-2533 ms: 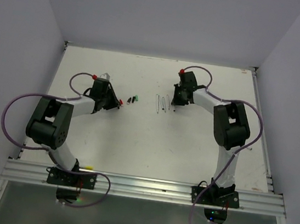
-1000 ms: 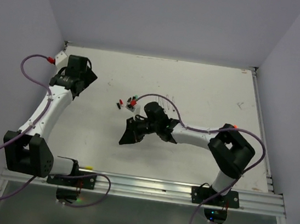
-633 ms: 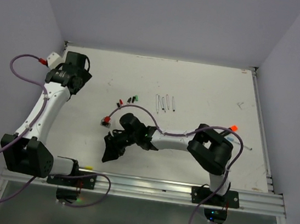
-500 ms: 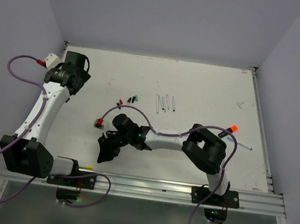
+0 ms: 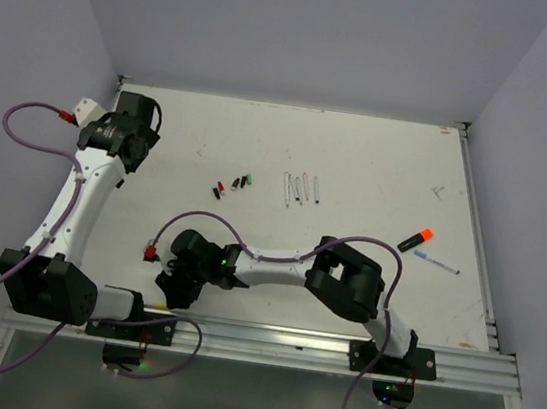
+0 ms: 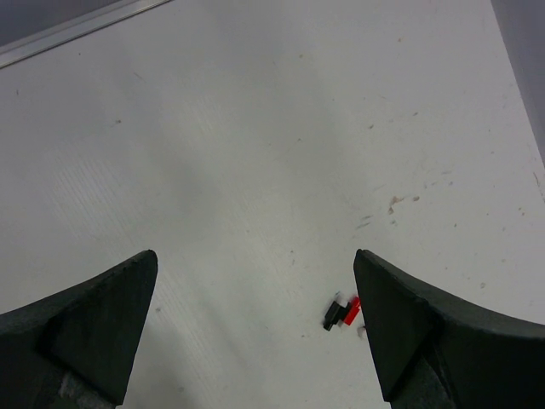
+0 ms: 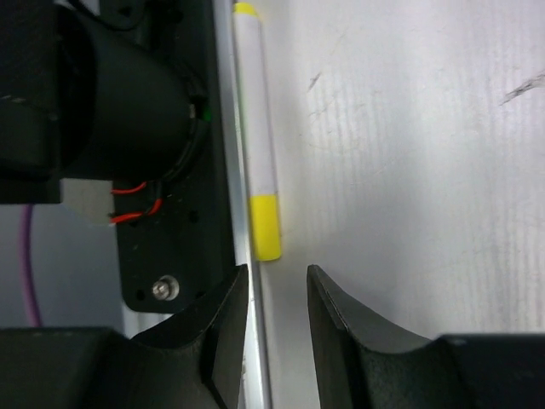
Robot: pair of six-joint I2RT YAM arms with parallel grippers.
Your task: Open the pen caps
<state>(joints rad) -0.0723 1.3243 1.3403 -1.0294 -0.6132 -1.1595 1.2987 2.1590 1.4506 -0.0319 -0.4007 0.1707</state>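
A white pen with a yellow cap (image 7: 265,226) lies along the aluminium rail (image 7: 226,128) at the table's near edge, seen in the top view as a yellow speck (image 5: 160,304). My right gripper (image 7: 277,277) (image 5: 175,292) hovers just short of that cap, jaws a little apart and empty. Five small loose pen caps, black, red and green (image 5: 233,183), lie left of mid-table. My left gripper (image 6: 255,256) (image 5: 133,136) is wide open over the far left of the table, with a black and red cap pair (image 6: 341,312) near its right finger (image 6: 426,332).
The left arm's black base (image 7: 128,128) (image 5: 127,324) stands right beside the yellow-capped pen. Several bare white pen barrels (image 5: 300,187) lie past the caps. An orange highlighter (image 5: 416,240) and a blue-tipped pen (image 5: 437,262) rest at the right. Purple cables (image 5: 249,237) loop over the table.
My right arm has swept from mid-table to the near left edge by the left arm's base, and its jaws have parted a little. The left arm has risen and moved to the far left corner.
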